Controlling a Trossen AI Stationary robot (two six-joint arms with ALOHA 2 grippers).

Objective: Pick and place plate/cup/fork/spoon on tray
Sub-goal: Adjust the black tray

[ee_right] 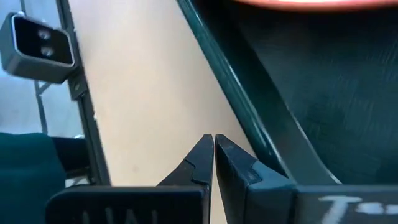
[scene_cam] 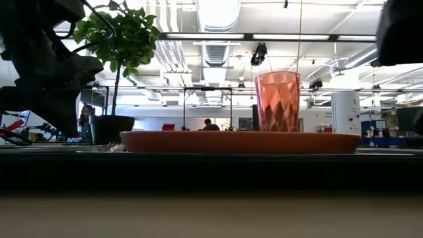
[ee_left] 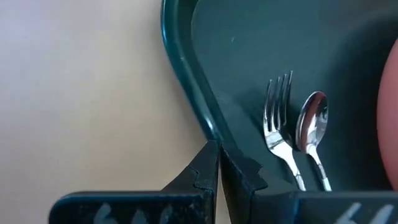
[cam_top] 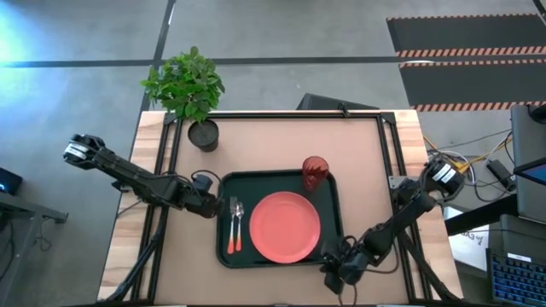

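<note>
The dark green tray [cam_top: 264, 183] lies at the table's middle. On it are the coral-orange plate [cam_top: 285, 227], the red-brown cup [cam_top: 315, 173] upright at its far right corner, and the fork [cam_top: 232, 223] and spoon [cam_top: 240, 223] side by side at its left, handles toward the near edge. My left gripper [cam_top: 213, 207] is shut and empty at the tray's left rim [ee_left: 186, 81], with the fork [ee_left: 278, 118] and spoon [ee_left: 311, 121] just beyond it. My right gripper [cam_top: 333, 275] is shut and empty over bare table by the tray's near right corner [ee_right: 249, 112].
A potted plant [cam_top: 204, 135] stands at the table's far left corner, and it also shows in the low view [scene_cam: 109, 129]. Black frame rails run along the table's left and right sides [cam_top: 388, 162]. Bare wood lies left and right of the tray.
</note>
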